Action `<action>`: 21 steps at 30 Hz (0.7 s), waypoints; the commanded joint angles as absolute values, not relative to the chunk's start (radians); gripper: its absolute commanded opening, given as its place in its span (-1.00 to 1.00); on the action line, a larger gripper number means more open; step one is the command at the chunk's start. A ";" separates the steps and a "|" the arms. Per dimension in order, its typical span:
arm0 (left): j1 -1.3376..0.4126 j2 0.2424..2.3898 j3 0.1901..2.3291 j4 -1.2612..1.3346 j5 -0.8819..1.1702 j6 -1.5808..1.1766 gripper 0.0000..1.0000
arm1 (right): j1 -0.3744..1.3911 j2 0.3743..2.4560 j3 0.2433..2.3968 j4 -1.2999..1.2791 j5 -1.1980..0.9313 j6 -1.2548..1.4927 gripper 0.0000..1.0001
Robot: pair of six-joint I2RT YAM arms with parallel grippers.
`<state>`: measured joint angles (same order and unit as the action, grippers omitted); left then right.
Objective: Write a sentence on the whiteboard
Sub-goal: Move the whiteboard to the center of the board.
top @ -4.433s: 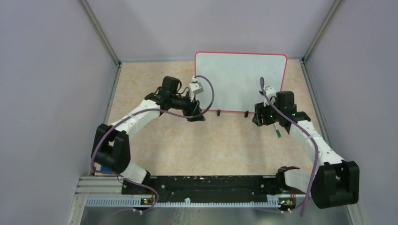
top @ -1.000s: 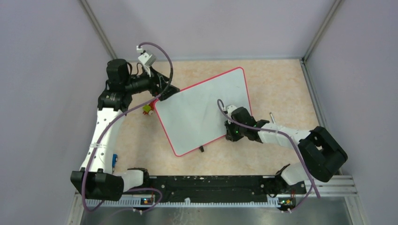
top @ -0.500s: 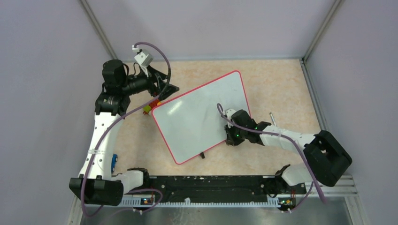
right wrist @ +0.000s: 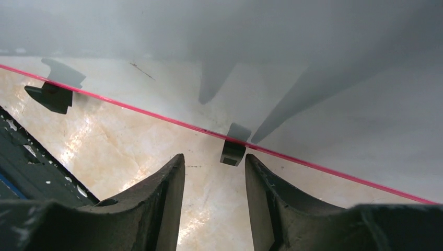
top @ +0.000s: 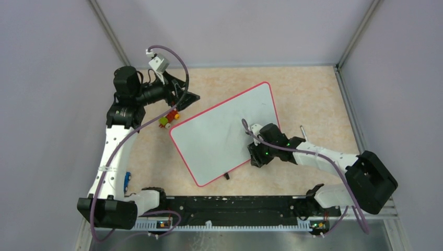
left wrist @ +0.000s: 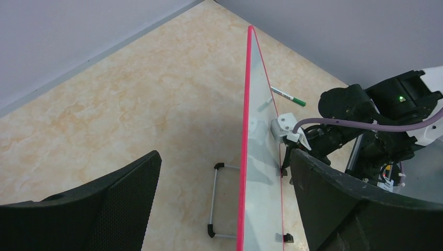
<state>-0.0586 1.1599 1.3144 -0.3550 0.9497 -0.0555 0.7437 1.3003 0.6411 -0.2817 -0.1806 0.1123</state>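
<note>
Whiteboard [top: 224, 133] sits skewed mid-table; left gripper [top: 188, 91], fingers wide apart, hovers near the far-left corner; right gripper [top: 256, 157], fingers slightly parted, at its near rim

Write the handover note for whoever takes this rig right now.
Left gripper: open, empty, off the far-left corner of the whiteboard.
Right gripper: open, empty, at the board's near rim by a black foot.
The whiteboard stands on its feet, turned askew on the table.
A green-tipped marker lies on the table beside the right arm, in neither gripper.
Done: whiteboard brought nearer and turned; the board face shows no lettering.
To do: pick up the marker and write the whole sentence.
</note>
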 commanded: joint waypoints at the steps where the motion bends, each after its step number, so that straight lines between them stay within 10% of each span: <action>1: -0.052 1.141 1.311 -0.300 0.960 -0.079 0.94 | 0.758 1.272 0.674 -0.312 -0.208 0.084 -0.07; 14: -0.052 1.161 1.329 -0.339 0.934 -0.061 0.97 | 0.738 1.123 0.846 -0.554 -0.333 -0.145 0.51; 21: -0.054 1.202 1.363 -0.394 0.933 -0.026 0.97 | 0.441 1.069 0.948 -0.710 -0.557 -0.275 0.60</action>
